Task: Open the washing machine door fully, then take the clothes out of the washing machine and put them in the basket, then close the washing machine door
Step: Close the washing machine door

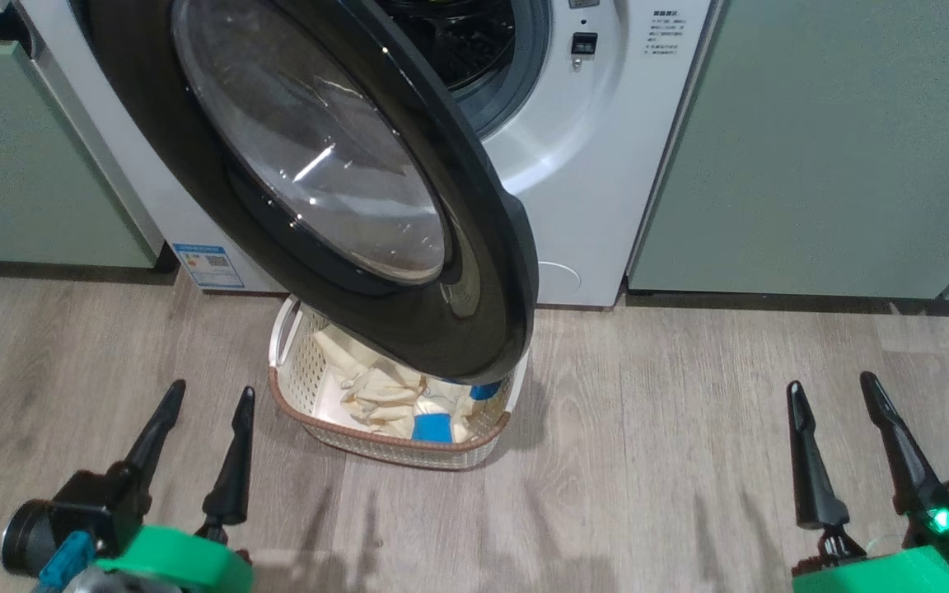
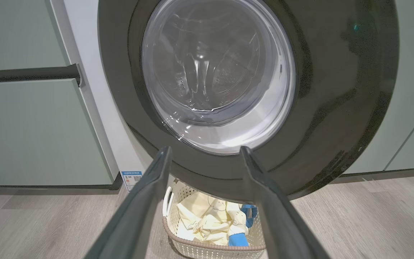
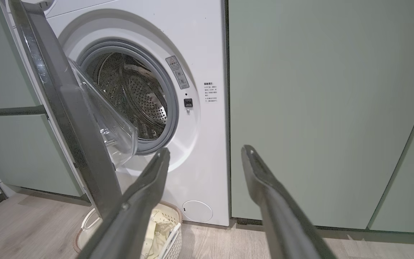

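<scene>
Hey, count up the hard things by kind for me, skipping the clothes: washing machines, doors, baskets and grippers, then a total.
Washing machine: 1
Washing machine door: 1
Basket: 1
Grippers: 2, the left gripper and the right gripper, both open
Total: 5

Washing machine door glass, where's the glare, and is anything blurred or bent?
Head view: a bright glare streak crosses the washing machine door glass. Left wrist view: pale reflections low in that glass, near fingers slightly soft. Right wrist view: the green cabinet edges look slanted, not bent.
</scene>
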You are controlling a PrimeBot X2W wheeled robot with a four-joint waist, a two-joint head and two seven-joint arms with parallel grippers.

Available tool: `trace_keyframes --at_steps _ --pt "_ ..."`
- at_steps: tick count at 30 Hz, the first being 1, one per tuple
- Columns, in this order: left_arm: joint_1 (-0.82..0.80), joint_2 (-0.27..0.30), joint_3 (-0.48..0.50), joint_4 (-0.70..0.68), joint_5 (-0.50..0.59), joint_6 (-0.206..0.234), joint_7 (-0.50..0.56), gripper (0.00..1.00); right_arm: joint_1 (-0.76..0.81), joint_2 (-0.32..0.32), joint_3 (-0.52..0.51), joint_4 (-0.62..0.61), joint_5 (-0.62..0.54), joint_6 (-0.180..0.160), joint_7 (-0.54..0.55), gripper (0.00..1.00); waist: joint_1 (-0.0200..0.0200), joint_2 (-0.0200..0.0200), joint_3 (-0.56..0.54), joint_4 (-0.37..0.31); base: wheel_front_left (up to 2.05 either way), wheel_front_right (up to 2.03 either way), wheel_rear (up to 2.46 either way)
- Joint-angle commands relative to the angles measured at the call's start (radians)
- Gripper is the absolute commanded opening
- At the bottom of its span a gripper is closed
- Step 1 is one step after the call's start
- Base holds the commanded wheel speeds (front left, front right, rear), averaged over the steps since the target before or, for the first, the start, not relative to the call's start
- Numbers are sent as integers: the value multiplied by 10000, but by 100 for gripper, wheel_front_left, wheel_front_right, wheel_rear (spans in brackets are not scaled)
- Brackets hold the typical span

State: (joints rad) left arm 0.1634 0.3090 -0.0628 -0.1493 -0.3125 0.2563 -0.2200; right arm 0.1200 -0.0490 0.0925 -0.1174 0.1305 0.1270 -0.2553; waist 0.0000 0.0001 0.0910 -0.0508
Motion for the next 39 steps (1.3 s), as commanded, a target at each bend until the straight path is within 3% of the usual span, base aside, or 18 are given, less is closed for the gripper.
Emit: trace_keyframes --at_steps 1,7,8,9,10,29,39 --pt "-319 131 425 -346 38 69 -29 100 -101 -26 187 -286 -45 37 -65 100 0 -1 6 3 0 0 0" --pt "-319 120 414 -397 62 157 -46 100 -68 -22 152 -282 -2 37 -65 100 0 -1 1 12 0 0 0" --pt "-312 117 418 -406 62 175 -49 100 -63 -21 124 -288 16 37 -65 86 0 -1 2 8 0 0 0" --pt "-306 109 424 -422 55 189 -56 100 -42 -19 52 -273 33 37 -65 22 0 -1 5 1 0 0 0" --pt "-305 106 423 -439 58 202 -61 100 -16 -18 23 -250 54 37 -65 0 0 -1 11 1 0 0 0" --pt "-528 62 275 -590 138 322 -148 100 -336 -13 10 188 450 37 -65 0 0 -1 104 265 0 0 0" --pt "-1134 -157 -155 -372 174 139 -248 100 -1771 -13 217 1448 560 37 -65 0 0 -1 332 1461 0 0 0"
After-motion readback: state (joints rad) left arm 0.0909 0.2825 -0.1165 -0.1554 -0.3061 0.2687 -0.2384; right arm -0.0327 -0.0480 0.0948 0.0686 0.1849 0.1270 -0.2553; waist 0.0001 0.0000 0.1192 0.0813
